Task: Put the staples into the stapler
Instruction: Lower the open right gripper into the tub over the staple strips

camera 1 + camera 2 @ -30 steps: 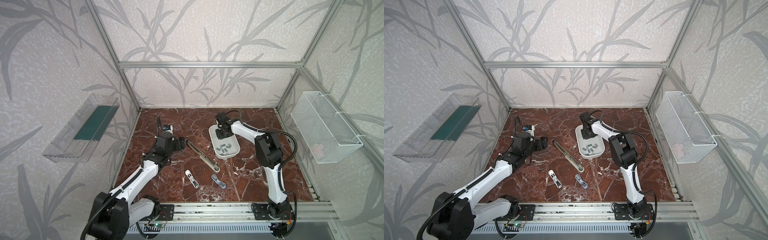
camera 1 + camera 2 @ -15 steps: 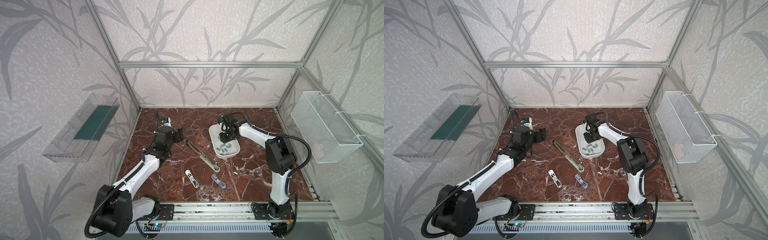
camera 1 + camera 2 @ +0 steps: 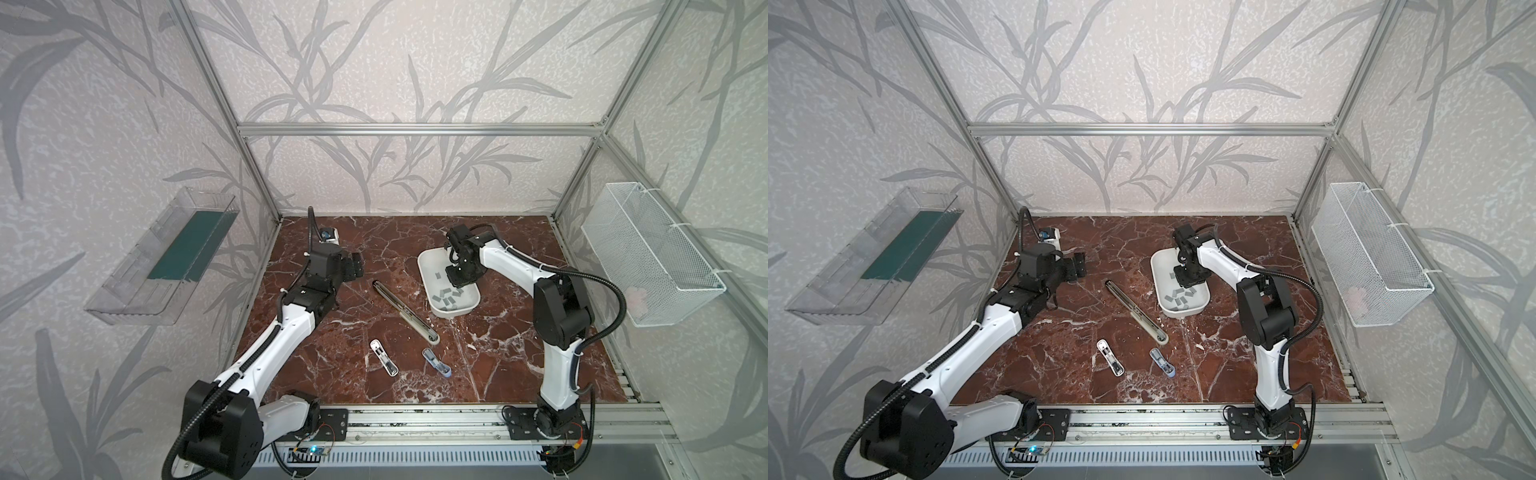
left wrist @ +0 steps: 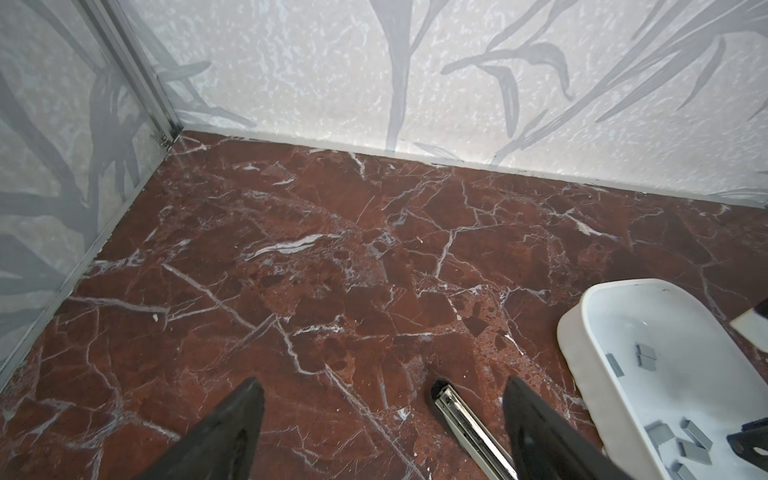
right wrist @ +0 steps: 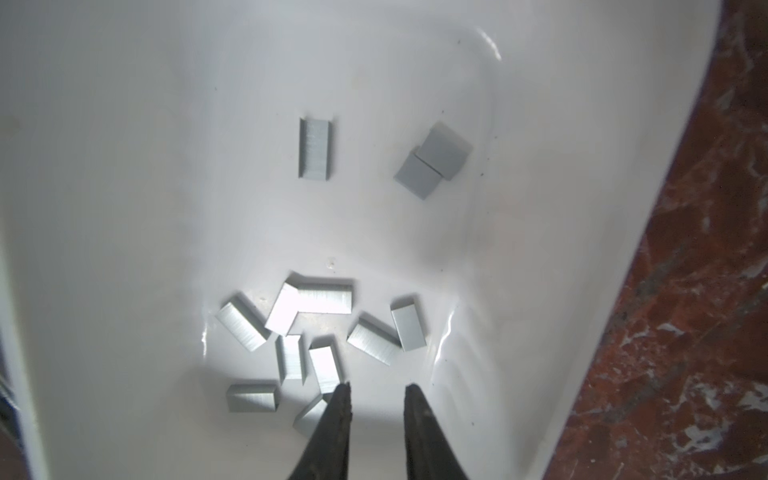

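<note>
Since the earlier frames, the right gripper (image 5: 377,390) has travelled along the white tray (image 3: 421,270) from its far end toward its near end, and the right arm's elbow has swung outward. The left gripper (image 4: 382,380) has shifted slightly toward the back wall. At present the right gripper hangs low inside the tray, jaws set narrow with a clear gap and nothing between them. One fingertip (image 5: 341,392) stands at the edge of a strip, but contact cannot be confirmed. The staples (image 5: 324,300) lie loose on the tray floor, most in a cluster just ahead of the jaws and three further along. The left gripper is spread wide and empty, held above the marble table (image 3: 332,386) near the far end of the stapler (image 3: 405,309) and apart from it. The stapler lies flat between the arms, just beside the tray, with its metal channel facing up. Whether the channel already holds a strip cannot be told. A small white item (image 3: 383,358) and a small grey-blue item (image 3: 436,363) lie nearer the front rail, well apart from both grippers. By this evidence, loading has not begun: no strip is gripped or seen outside the tray. The steps judged to remain are to close on one strip, lift it, carry it to the channel, seat it, and shut the stapler.
</note>
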### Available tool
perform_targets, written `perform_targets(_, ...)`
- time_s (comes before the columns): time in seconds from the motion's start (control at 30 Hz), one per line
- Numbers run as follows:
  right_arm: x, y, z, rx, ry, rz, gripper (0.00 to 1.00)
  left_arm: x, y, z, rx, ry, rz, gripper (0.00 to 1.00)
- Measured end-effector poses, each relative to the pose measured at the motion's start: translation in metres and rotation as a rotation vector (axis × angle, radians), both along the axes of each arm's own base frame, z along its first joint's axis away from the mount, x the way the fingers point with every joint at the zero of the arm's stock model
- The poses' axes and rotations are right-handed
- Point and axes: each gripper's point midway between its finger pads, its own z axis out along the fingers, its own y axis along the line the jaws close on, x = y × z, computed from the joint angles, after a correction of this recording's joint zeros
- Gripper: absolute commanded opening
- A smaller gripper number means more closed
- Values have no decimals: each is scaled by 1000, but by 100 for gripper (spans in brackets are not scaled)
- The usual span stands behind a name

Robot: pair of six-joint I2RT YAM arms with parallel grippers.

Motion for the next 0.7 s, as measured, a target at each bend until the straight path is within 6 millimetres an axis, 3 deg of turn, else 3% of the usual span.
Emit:
perform_targets(0.2, -4, -5, -15, -31, 39, 22, 27, -12, -6, -10, -21, 28, -43, 89)
perform_targets(0.7, 9, -6, -35, -66, 56, 38, 26, -40, 2, -1, -52, 30, -27, 89)
